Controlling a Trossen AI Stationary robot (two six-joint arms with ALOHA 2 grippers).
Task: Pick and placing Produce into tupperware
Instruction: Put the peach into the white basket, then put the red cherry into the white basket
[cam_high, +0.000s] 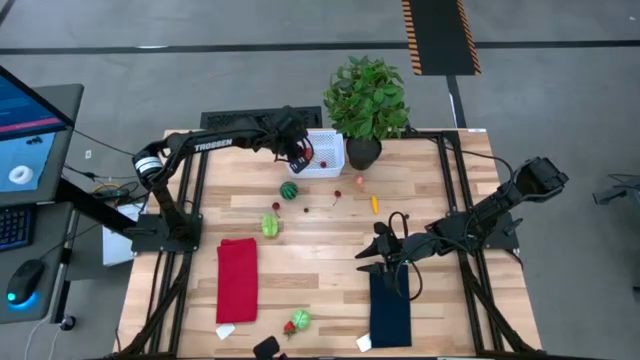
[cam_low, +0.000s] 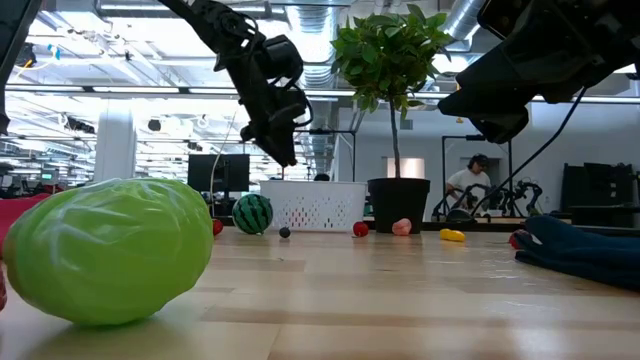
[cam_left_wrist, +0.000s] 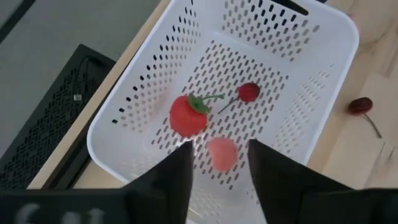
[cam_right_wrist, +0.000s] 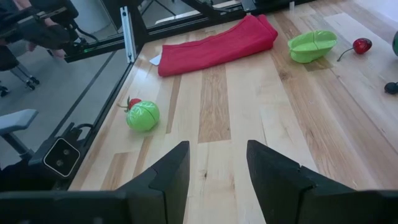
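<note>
A pale wood table (cam_high: 330, 260) stands on a grey floor in a workshop with exposed ceiling pipes; a person sits far behind it in the low view. A potted plant (cam_high: 367, 100) stands at the far edge, with the white basket (cam_high: 326, 154) just beside it. A red cloth (cam_high: 237, 279) and a dark blue cloth (cam_high: 390, 308) lie near the front edge.

The left gripper (cam_left_wrist: 219, 163) hangs over the basket, its jaws parted and gripping nothing. Below it a strawberry (cam_left_wrist: 188, 116) and a cherry (cam_left_wrist: 249, 92) lie on the basket floor, and a blurred pink piece (cam_left_wrist: 222, 153) shows between the fingertips; whether that piece rests on the floor cannot be told. The left arm reaches across the far edge from the left side, its wrist bent downward.

More produce lies on the boards: a watermelon (cam_high: 289, 190), a green cabbage (cam_high: 270, 225), a pink fruit (cam_high: 359, 181), an orange piece (cam_high: 375, 204) and a green leafy piece (cam_high: 300, 320) near the front.

The right gripper (cam_high: 378, 255) hovers above the table near the blue cloth, jaws apart and empty, its arm stretched low from the right side.
</note>
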